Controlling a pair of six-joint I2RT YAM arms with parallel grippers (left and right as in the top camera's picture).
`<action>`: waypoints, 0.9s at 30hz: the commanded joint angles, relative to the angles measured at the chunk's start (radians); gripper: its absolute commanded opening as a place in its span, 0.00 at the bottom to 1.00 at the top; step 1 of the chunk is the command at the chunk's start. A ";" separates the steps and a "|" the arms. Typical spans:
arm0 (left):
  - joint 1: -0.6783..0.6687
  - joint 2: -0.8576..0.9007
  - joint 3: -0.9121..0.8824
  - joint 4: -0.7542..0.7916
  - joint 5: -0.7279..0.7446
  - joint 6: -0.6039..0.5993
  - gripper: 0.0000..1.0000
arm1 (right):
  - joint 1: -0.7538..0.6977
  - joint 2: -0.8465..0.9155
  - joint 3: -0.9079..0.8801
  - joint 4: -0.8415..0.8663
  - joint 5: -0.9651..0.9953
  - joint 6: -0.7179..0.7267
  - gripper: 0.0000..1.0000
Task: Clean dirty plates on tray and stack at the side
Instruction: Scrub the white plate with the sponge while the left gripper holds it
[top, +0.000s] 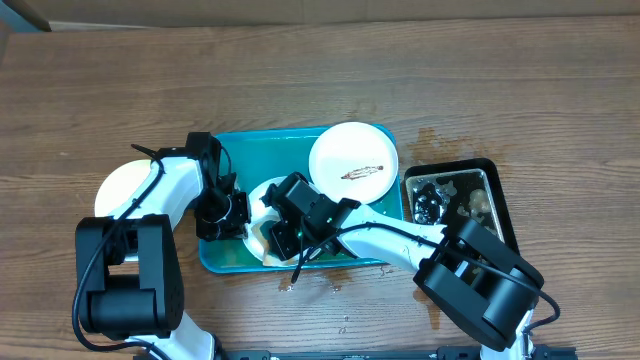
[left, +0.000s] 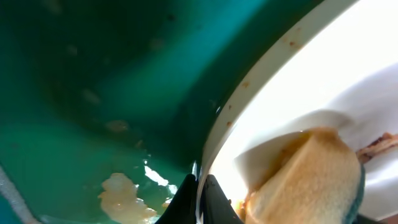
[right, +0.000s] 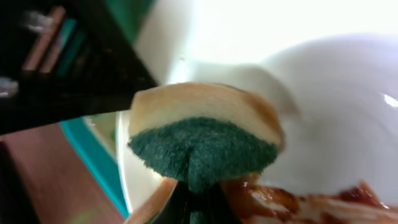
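Pinching the rim of a white plate (left: 323, 81), the left fingers (left: 185, 200) stand almost shut, with only the thin edge between them (that edge is speckled brown in the wrist view). The plate lies in the lower-left part of the teal tray (top: 270, 150), largely hidden from above by both wrists.

The right fingers (right: 180, 210) are closed tight on a sponge (right: 205, 124). It has a yellow body and a green scouring face, and is gripped low so the green side bulges. The sponge sits over the same plate's well; whether it is touching or just above, I cannot tell. Reddish-brown sauce (right: 292, 202) is smeared beside it.

The second plate (top: 353, 165), white, lies in the tray's upper-right corner with a brown smear at its centre. The third plate (top: 122, 186) rests on the worktop (top: 500, 80) left of the tray, partly under the left arm.

A narrow black tray (top: 505, 205) sits just right of the teal one, with dark and pale bits inside. There is pale residue (left: 121, 196) on the tray floor near the left fingers.
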 joint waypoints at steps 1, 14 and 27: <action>-0.002 0.003 -0.019 0.002 -0.027 -0.003 0.04 | 0.002 0.018 0.004 -0.066 0.182 0.046 0.04; -0.001 0.003 -0.090 0.039 -0.096 -0.007 0.04 | -0.005 0.018 0.010 -0.145 0.354 0.068 0.04; -0.001 0.003 -0.090 0.053 -0.093 -0.018 0.04 | -0.112 -0.025 0.010 -0.222 0.447 0.067 0.04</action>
